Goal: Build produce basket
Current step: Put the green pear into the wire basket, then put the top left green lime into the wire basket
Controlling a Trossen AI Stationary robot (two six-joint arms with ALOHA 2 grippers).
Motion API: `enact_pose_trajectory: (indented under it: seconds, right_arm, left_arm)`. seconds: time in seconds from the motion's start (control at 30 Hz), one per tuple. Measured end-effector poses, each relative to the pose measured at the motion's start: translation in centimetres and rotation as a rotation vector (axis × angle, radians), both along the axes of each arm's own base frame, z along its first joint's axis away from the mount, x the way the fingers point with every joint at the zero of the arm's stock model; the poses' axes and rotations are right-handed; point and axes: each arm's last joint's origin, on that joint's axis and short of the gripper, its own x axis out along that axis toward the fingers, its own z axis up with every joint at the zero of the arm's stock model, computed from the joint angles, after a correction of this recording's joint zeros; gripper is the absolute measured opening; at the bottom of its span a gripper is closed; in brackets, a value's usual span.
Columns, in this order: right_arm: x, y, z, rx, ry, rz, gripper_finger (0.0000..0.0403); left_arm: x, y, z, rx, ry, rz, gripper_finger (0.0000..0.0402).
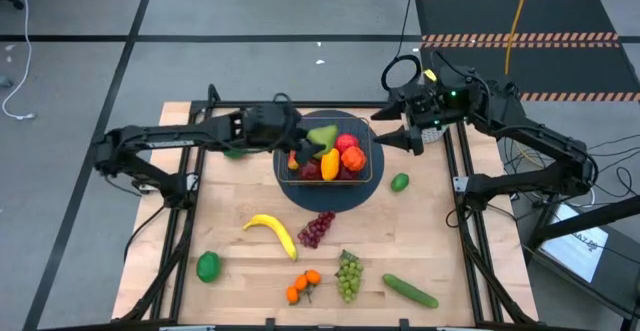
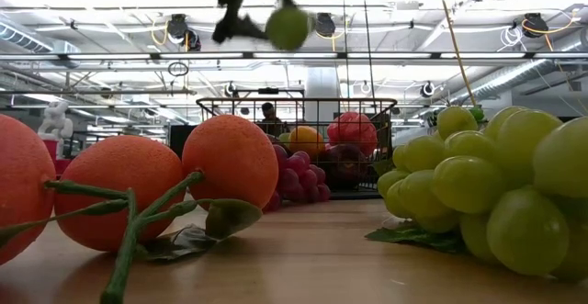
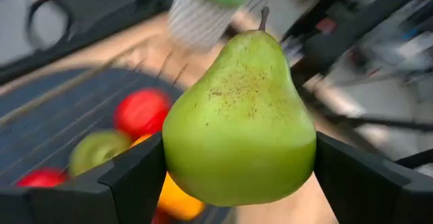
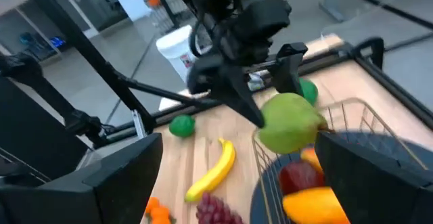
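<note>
The table (image 1: 250,271), the largest element, is carrying the round dark mat (image 1: 330,196), on which the basket (image 1: 372,166) is sitting toward the far edge, presumably so that both arms can be reaching it from either side. The basket is already holding red, orange and dark pieces of produce. The left gripper (image 3: 237,176) is hanging over the basket's left rim and is pinching a green pear (image 3: 240,116) across its broad belly, one finger on each flank; gripping the widest part is likely giving the firmest hold for carrying it above the wire wall. In the left wrist view the pear's long axis is running roughly upright, stem pointing away from the fingers and the bulbous end lying between them. The right gripper (image 4: 233,176) is waiting just beside the basket's right side with its fingers spread wide and nothing between them, looking toward the pear. Still lying on the table, well apart from the basket, are the banana (image 1: 272,233), cucumber (image 1: 410,290), green grapes (image 1: 348,275), purple grapes (image 1: 316,229), oranges (image 1: 303,287) and two limes (image 1: 207,266), apparently awaiting collection.
</note>
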Motion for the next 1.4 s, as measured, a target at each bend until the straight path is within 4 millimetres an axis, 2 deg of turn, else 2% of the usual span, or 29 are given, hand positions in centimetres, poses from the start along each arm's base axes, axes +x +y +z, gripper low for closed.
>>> enact_pose_trajectory:
  seconds: [0.13,0.27,0.5,0.6,0.73,0.83,1.03,1.1,1.23,1.4]
  right_arm:
    - [-0.7,0.3,-0.2,0.03,0.045,-0.004,0.038]
    - [-1.5,0.6,-0.2,0.074,0.071,-0.017,0.038]
    - [-2.4,1.6,0.4,0.121,0.05,-0.012,0.038]
    - [-2.7,2.5,0.7,0.114,0.038,0.031,0.0378]
    - [-2.8,3.9,1.1,0.104,0.013,0.104,0.0377]
    - [-2.6,4.7,1.3,0.112,-0.009,0.144,0.0377]
    - [-2.1,5.8,2.6,0.172,-0.113,0.204,0.0377]
    - [-2.1,6.1,2.9,0.176,-0.148,0.223,0.0377]
    - [-2.0,6.7,3.2,0.212,-0.155,0.242,0.0377]
    - [-1.9,7.8,3.1,0.209,-0.149,0.23,0.0377]
  left_arm:
    - [0.2,1.0,-2.9,-0.041,0.196,0.05,0.0335]
    - [0.0,1.4,-4.9,-0.071,0.353,0.06,0.0335]
    - [-0.4,1.2,-6.2,-0.106,0.478,-0.004,0.0338]
    - [-0.5,1.1,-6.2,-0.118,0.494,0.002,0.0358]
    - [-0.5,0.8,-5.8,-0.121,0.47,0.003,0.0394]
    - [-0.5,0.4,-5.7,-0.147,0.456,0.008,0.0389]
    - [-0.8,-1.1,-3.8,-0.24,0.363,0.058,0.0363]
    - [-0.6,-1.8,-2.4,-0.272,0.263,0.068,0.0349]
    - [-0.5,-4.3,-0.8,-0.304,0.146,0.016,0.0314]
    - [-0.8,-8.0,0.2,-0.309,0.088,-0.019,0.027]
